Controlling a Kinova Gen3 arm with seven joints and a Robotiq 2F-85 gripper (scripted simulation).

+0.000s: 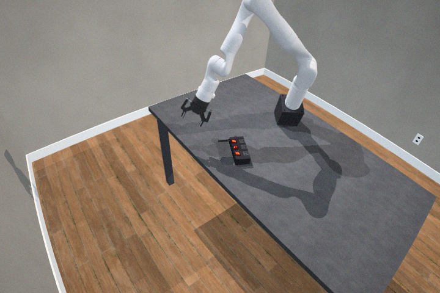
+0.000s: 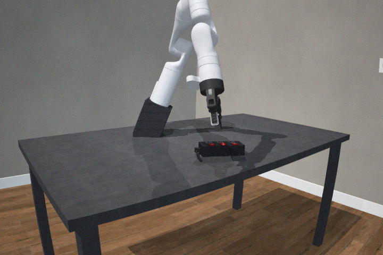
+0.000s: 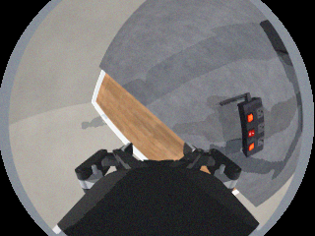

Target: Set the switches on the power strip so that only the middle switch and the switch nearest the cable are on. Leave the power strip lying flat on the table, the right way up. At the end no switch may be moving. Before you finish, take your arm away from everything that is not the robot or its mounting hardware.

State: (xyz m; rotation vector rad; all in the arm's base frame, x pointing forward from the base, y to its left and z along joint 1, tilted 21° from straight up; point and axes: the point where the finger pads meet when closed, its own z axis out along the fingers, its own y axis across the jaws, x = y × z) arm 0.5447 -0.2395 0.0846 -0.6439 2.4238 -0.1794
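Observation:
A black power strip (image 1: pixel 239 149) lies flat on the dark table, right way up, with a short cable stub at its far-left end. Its three red switches all look lit. It also shows in the exterior view (image 2: pixel 220 148) and in the wrist view (image 3: pixel 250 124). My gripper (image 1: pixel 195 112) is open and empty, hanging above the table near the far corner, well apart from the strip. In the exterior view my gripper (image 2: pixel 215 119) points downward behind the strip.
The arm's black base (image 1: pixel 288 113) stands on the table at the back edge. The table's corner and edge (image 1: pixel 151 111) lie close to the gripper, with the wooden floor below.

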